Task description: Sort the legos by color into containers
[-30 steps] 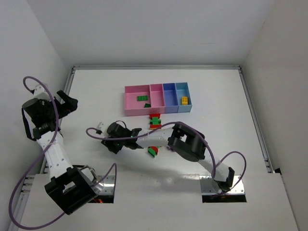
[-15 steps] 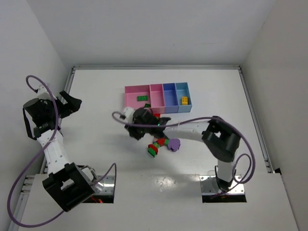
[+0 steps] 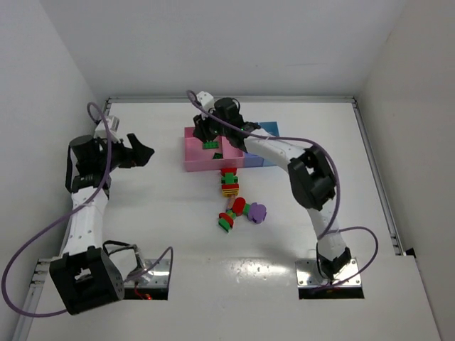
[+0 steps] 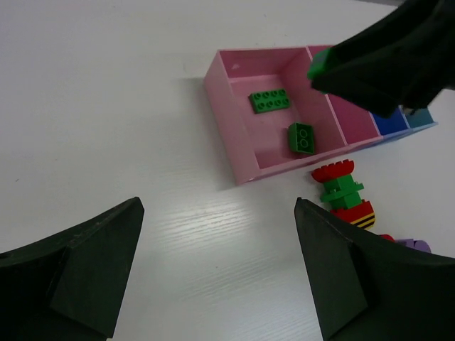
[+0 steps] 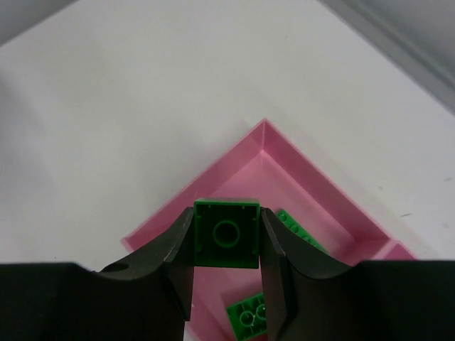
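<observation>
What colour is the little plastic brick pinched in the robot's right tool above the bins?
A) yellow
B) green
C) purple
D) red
B: the right wrist view shows a small green plastic brick clamped between the fingers of the right tool, hanging over the wide pink plastic bin.

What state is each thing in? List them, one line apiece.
Right gripper: shut on a green brick over the wide pink bin.
Left gripper: open, empty.
Wide pink bin: holds two loose green bricks.
Mixed brick stack: on the table, unsorted.
</observation>
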`<move>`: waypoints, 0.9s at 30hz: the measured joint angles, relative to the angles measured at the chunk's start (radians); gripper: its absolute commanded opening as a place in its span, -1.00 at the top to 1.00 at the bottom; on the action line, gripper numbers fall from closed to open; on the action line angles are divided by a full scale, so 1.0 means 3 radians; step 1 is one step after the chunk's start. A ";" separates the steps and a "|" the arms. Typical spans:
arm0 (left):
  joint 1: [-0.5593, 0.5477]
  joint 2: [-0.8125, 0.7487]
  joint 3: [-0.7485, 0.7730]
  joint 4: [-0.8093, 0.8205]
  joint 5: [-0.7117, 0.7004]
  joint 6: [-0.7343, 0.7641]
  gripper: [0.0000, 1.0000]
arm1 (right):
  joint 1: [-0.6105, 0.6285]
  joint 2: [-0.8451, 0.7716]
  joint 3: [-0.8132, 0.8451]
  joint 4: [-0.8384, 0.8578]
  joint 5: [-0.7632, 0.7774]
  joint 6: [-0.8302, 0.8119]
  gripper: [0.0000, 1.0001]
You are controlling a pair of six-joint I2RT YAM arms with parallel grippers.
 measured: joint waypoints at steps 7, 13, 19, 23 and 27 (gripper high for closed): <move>-0.0469 0.0186 0.0000 0.0018 -0.0219 0.0189 -0.87 | -0.0080 0.0623 0.0235 -0.0253 -0.0170 0.0022 0.44; -0.0825 0.0226 0.0000 0.0017 -0.0328 0.0378 -0.90 | -0.0118 0.0704 0.0243 -0.0376 -0.0169 0.0032 -0.53; -0.1171 0.0164 -0.0092 0.0031 -0.0348 0.0543 -0.90 | -0.0139 0.0041 -0.0451 -0.0291 -0.0168 0.0034 -0.79; -0.1514 0.0069 -0.0219 0.0046 -0.0408 0.0656 -0.90 | -0.0201 -0.0755 -0.0935 -0.0276 -0.0142 0.0111 -0.79; -0.2046 0.0108 -0.0313 0.0055 -0.0492 0.0748 -0.90 | -0.0418 -0.1820 -0.1451 -0.0341 0.0025 0.0083 -0.79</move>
